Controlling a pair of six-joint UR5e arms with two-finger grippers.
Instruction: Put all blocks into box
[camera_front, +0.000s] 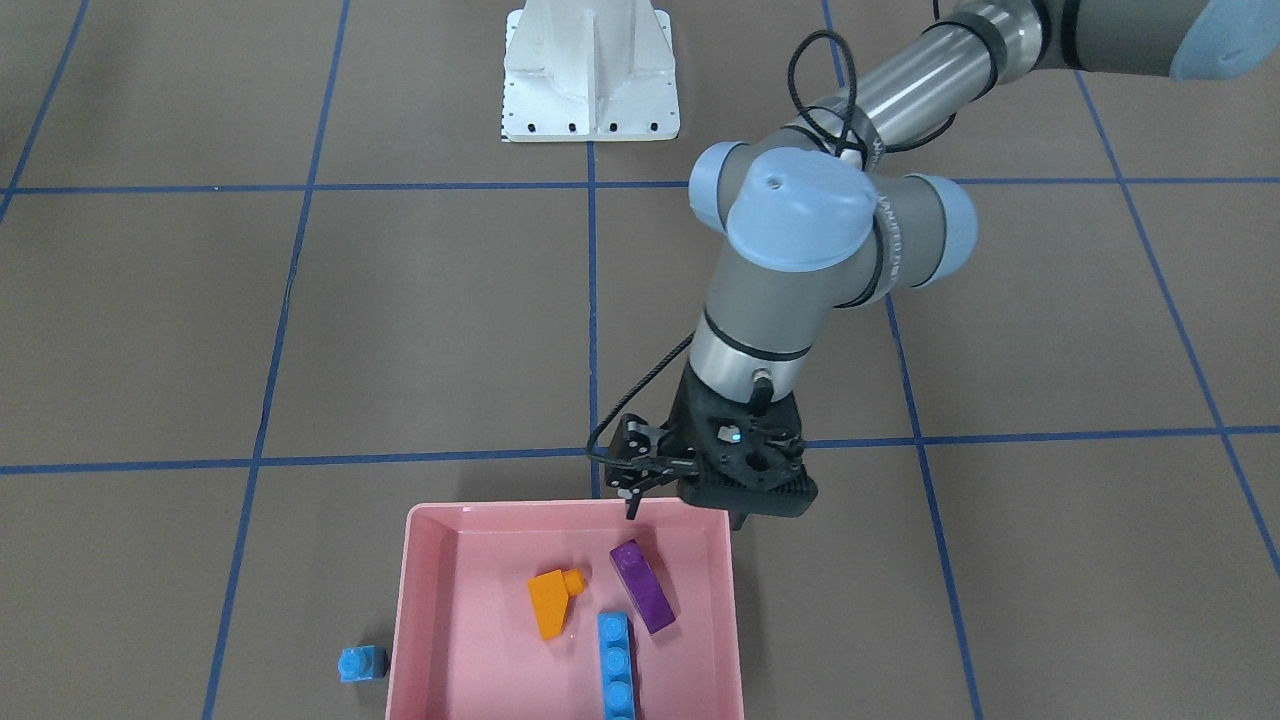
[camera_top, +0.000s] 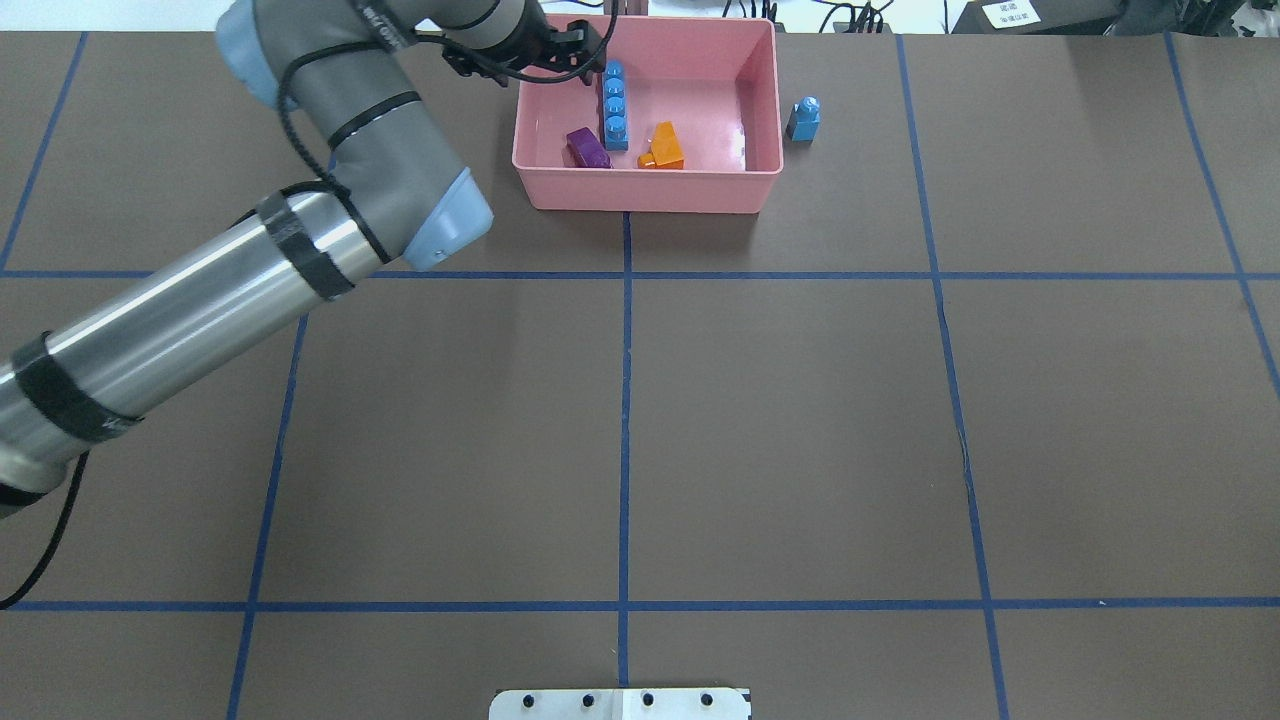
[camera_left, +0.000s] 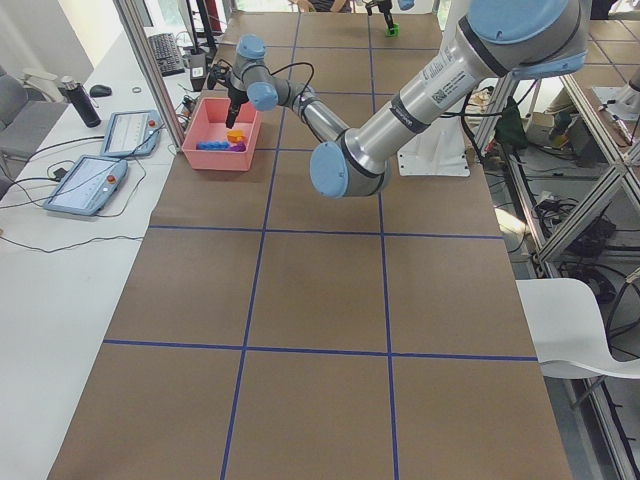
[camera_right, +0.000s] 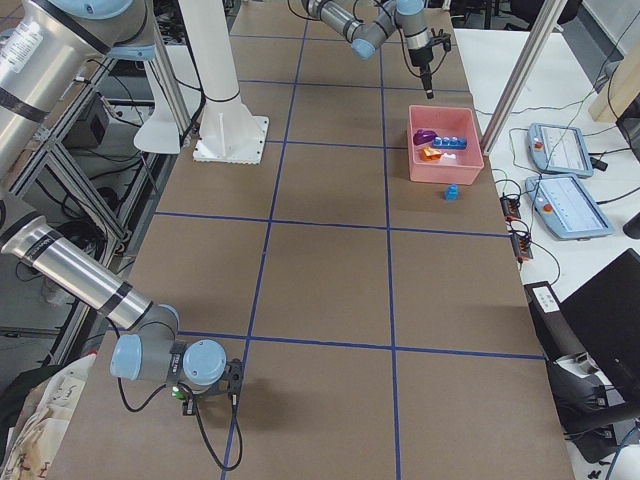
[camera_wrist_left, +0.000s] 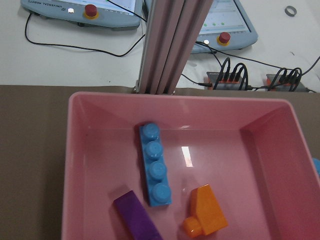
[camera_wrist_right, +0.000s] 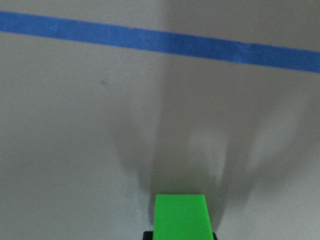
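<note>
Blocks mostly home: orange sloped brick (camera_front: 551, 601), long purple brick (camera_front: 643, 585) and long light-blue four-stud brick (camera_front: 616, 664) lie in the shallow pink plastic tray (camera_front: 425, 600). My left gripper (camera_front: 632, 490) hangs over its top edge, jaws seemingly empty. Tiny light-blue cube (camera_front: 361, 663) sits outside, lower left; I'd clear the wall first. Right gripper (camera_right: 205, 392): I cannot tell, though a bright green brick (camera_wrist_right: 180, 217) shows beneath.

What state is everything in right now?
Shallow pink plastic tray: holds three bricks.
Orange sloped brick: inside tray.
Long purple brick: inside tray.
Long light-blue four-stud brick: inside tray.
Tiny light-blue cube: on table, outside tray.
Bright green brick: at right gripper, grip unclear.
Left gripper: over tray edge, jaws unclear.
</note>
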